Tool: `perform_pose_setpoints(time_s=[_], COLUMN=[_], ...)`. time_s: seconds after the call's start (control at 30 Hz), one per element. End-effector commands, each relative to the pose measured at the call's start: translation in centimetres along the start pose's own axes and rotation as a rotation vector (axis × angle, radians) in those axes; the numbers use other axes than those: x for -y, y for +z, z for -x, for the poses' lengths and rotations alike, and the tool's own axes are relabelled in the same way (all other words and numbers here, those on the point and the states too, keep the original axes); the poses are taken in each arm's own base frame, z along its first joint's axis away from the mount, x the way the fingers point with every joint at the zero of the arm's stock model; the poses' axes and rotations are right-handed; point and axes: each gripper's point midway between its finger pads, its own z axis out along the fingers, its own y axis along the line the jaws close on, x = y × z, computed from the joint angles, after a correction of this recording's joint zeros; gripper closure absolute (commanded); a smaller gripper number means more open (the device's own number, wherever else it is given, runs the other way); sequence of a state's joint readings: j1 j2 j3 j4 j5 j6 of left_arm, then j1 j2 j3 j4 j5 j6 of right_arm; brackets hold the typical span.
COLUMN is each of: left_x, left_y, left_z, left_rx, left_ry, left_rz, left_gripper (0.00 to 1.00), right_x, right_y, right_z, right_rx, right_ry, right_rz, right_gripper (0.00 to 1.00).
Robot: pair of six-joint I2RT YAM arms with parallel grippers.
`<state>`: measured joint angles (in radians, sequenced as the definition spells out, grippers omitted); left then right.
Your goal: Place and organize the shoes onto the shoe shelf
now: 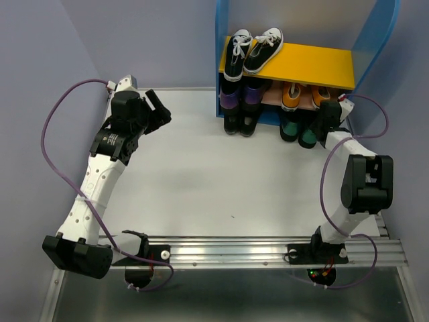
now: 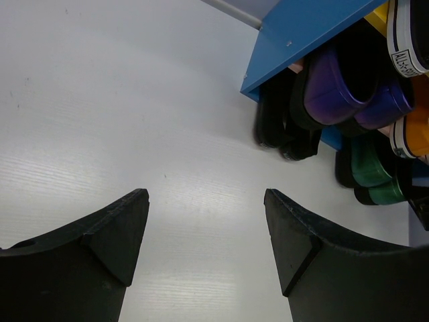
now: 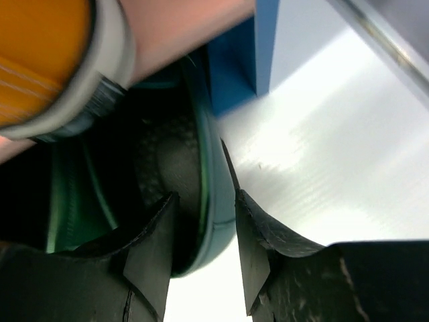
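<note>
Gleaming white tabletop, lavender walls, blue shoe shelf at far edge

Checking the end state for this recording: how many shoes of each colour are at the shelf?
Black sneakers with white laces: 2
Purple shoes: 2
Orange sneakers: 2
Plain black shoes: 2
Green loafers: 2
Total: 10

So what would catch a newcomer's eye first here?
The shoe shelf at the back right: bright blue sides, a yellow top board carrying black sneakers with white laces. Then the right gripper at its foot, fingers straddling the rim of a shiny green loafer, while the left gripper hangs open over the table.
</note>
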<state>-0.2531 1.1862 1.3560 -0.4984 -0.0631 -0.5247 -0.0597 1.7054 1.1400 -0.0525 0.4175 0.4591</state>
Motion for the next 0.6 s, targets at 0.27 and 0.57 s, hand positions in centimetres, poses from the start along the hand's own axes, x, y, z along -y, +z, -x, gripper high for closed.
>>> perform_pose_setpoints(time_s=[0.27,0.57], left_x=[0.4,0.4], left_y=[-0.8,-0.8], left_z=[1.0,1.0], left_rx=[0.042,0.041], left_ry=[-0.006,-0.009], left_rz=[-0.027,-0.025], left_gripper=[0.20,0.20], right_x=[0.3,-0.5], right_y=[-0.7,-0.1], right_z=[-0.2,3.8], right_rx=[0.015,0.100], right_ry=[0.062,0.108], right_rz=[0.002,-0.019], right_gripper=[0.78,0.99])
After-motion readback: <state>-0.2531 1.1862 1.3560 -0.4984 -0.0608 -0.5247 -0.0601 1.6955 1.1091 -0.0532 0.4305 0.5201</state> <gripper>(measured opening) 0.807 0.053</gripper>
